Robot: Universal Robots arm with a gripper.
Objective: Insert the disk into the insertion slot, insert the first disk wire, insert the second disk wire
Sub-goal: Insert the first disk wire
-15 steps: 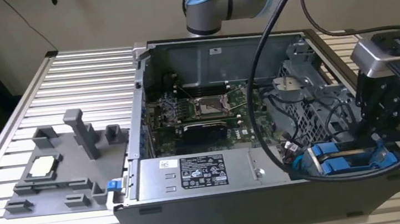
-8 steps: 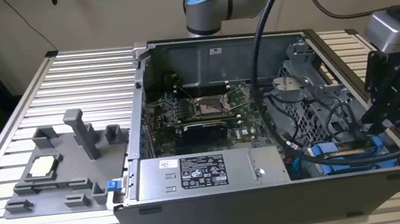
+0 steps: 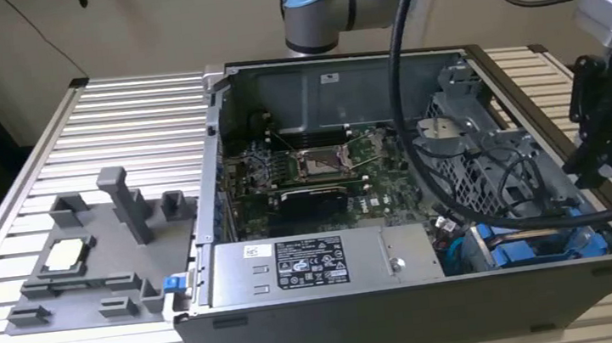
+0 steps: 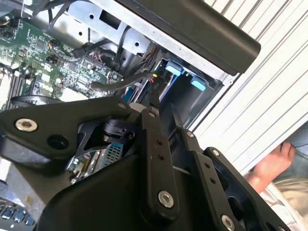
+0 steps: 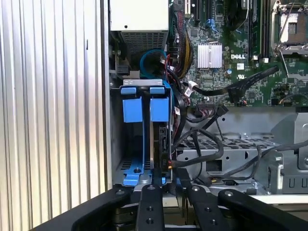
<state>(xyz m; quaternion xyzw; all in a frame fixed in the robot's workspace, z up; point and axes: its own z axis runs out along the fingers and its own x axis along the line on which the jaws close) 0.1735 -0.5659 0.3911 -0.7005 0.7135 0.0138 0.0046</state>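
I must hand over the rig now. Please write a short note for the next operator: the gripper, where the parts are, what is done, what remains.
Gripper: at the drive corner of the case, right by the disk.
Disk: in its blue carrier, standing in the insertion slot, beside a second blue-tabbed carrier.
Done: the disk appears inserted.
Left: both disk wires. Black cables lie beside the bay; whether any is plugged into the disk cannot be seen.
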